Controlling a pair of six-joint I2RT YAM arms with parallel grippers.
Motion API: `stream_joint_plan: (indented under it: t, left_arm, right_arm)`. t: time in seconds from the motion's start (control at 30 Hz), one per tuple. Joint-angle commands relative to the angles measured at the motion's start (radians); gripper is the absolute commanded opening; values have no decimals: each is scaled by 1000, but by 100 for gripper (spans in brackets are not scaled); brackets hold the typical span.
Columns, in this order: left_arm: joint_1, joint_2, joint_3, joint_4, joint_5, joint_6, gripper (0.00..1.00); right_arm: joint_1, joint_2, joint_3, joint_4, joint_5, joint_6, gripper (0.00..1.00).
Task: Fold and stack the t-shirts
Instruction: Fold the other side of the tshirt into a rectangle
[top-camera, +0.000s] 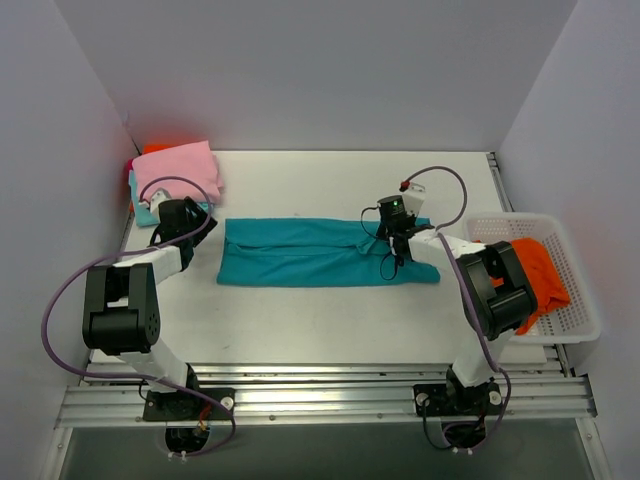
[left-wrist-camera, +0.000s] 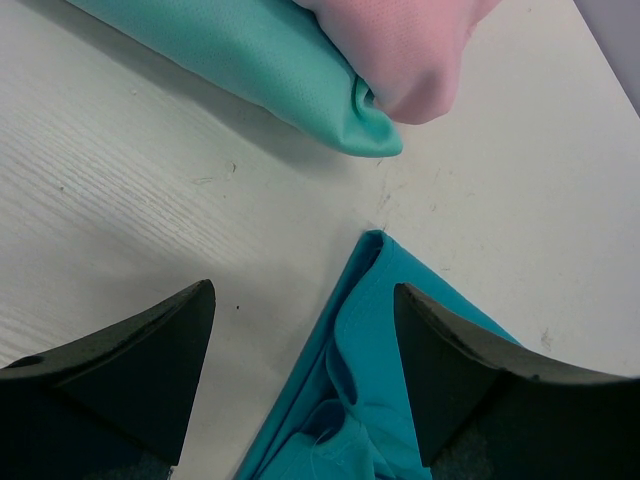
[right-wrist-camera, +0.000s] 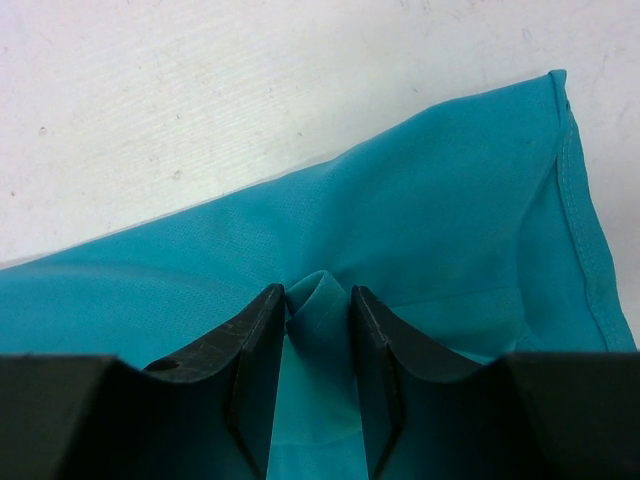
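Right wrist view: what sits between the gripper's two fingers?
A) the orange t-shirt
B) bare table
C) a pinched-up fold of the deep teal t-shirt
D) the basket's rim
C: the right gripper is closed on a raised ridge of the deep teal t-shirt, whose cloth lies flat on the table around it.

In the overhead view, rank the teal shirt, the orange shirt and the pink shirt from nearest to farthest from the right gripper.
1. Teal shirt: pinched in the right gripper, mid-table.
2. Orange shirt: in the basket on the right.
3. Pink shirt: on the stack at the far left corner.
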Motion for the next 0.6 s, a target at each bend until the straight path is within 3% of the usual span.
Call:
stream_joint_plan:
  t: [0.0, 0.13, 0.2, 0.57]
  left_arm:
    - [5, 4, 5, 50, 2, 3, 81]
    - [4, 5, 7, 50, 0, 3, 81]
    - [4, 5, 7, 50, 0, 2, 81]
    - [4, 4, 4, 50, 3, 2, 81]
  right_arm:
    - [5, -90, -37, -29, 51, 18, 30]
    - [11, -133, -77, -40, 57, 27, 31]
    - [20, -156, -90, -51, 62, 30, 37]
    - [42, -215, -166, -60, 80, 49, 37]
